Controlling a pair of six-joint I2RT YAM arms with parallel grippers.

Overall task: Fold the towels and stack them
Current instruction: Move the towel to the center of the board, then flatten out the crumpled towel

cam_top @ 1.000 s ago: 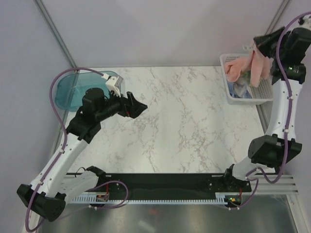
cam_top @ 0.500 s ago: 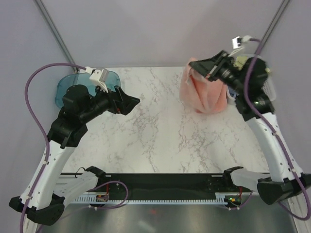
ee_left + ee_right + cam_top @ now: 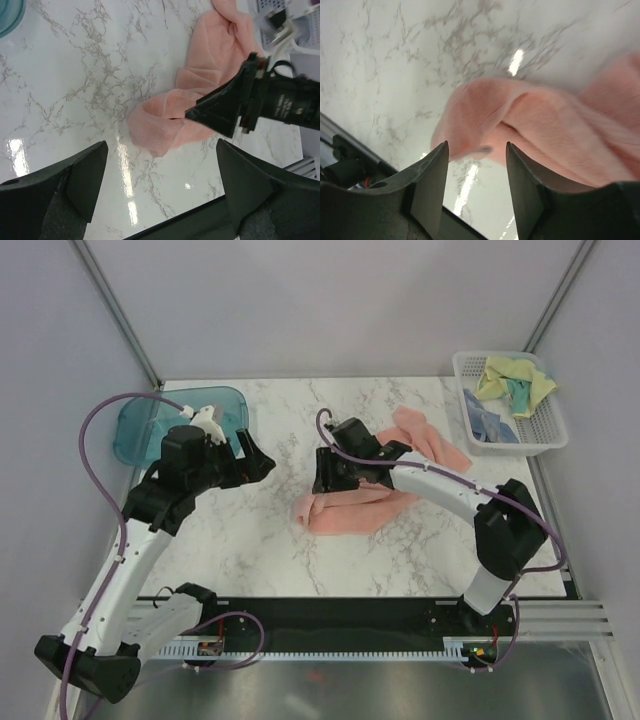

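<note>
— What has changed?
— The salmon-pink towel [image 3: 370,502] has come out of the white mesh basket [image 3: 548,436]. It lies crumpled on the table, well left of it.
— Gripped?
— No. The right gripper [image 3: 322,478], over the towel's end farthest from the basket, stands released. The left gripper [image 3: 262,455], farther still, is spread and empty.
— So?
— Folding can likely begin. The blue towel [image 3: 490,427] and yellow towel [image 3: 512,380] wait in the basket.

The towel [image 3: 350,512] is salmon-pink, the table [image 3: 260,535] white marble with grey veins. The tray [image 3: 140,430] is translucent teal, the basket [image 3: 530,446] white.
</note>
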